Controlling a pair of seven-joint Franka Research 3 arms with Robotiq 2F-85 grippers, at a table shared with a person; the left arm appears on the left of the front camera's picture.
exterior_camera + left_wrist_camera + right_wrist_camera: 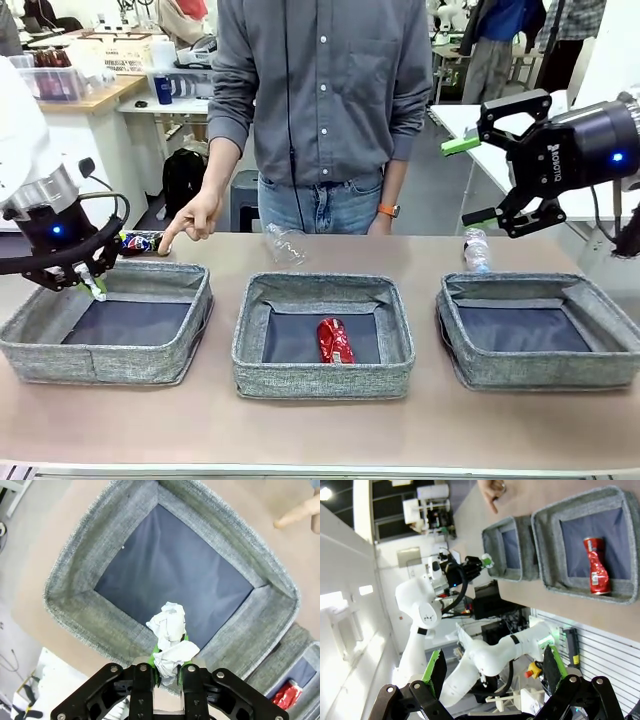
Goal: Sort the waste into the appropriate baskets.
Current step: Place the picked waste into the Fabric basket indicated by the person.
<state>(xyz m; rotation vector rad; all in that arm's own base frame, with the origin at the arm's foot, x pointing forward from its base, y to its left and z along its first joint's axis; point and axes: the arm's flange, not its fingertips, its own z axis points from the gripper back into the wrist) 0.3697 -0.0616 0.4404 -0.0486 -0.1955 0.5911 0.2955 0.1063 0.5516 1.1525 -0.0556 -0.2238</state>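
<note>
A: Left gripper (171, 656), what has it got?

B: It's clenched on the crumpled white paper ball (170, 630), pinched low between the green pads, with most of the wad poking out past the tips. It hangs over the left grey woven-fabric basket (75, 580), inside the walls and over the dark base.

A: Right gripper (468, 180)?

B: Jaws spread wide with nothing between them, up high near the right grey woven basket (540, 372).

A: Other waste?

B: The crushed red can (334, 340) lies in the middle grey woven basket (320, 378). The clear plastic cup (285, 243) and the clear labelled water bottle (476, 250) are on the tan table (320, 430) behind the baskets. The dark blue-black can (138, 243) is just behind the left basket, with the person's hand (195, 215) at it.

A: Hazards?

B: My read is that a release from here should land the ball inside the basket, on its base. Paper this light may still cling to a pad. Reaching deeper brings the arm toward that hand.
</note>
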